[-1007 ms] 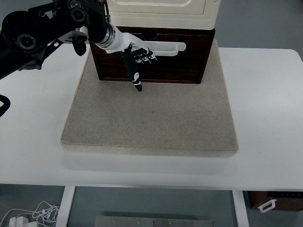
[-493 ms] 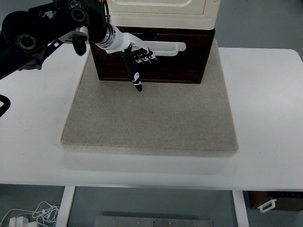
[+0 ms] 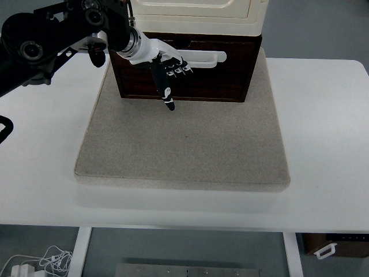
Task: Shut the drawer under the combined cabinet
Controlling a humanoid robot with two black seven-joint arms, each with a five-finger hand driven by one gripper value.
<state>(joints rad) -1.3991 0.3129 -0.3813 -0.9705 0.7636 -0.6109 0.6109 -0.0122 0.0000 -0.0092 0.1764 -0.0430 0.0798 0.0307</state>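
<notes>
a: dark wood, that is the drawer (image 3: 190, 75), under the cream cabinet (image 3: 199, 14) at the top of the view. it stands on a grey mat (image 3: 184, 144) on the white table (image 3: 323, 133).

b: and the left hand (image 3: 164, 66)?

a: it lies against the drawer front, at the left end of the white handle (image 3: 199, 56). three fingers are curled at the handle, one long finger (image 3: 164, 92) points down past the lower edge. i think it holds nothing, only presses.

b: what can go wrong, in your opinion?

a: the contact is left of the middle, so the push may turn the drawer a little and it may jam. also the curled fingers can catch behind the handle when the arm goes back, and this would pull the drawer out again. a hard push may slide the whole cabinet on the mat.

b: what can you not see?

a: from above, i cannot tell if the drawer is fully in. the top of the cabinet is cut off by the picture edge. if the fingertips go behind the handle or only rest on it is hard to make out. the right arm does not show at all.
</notes>
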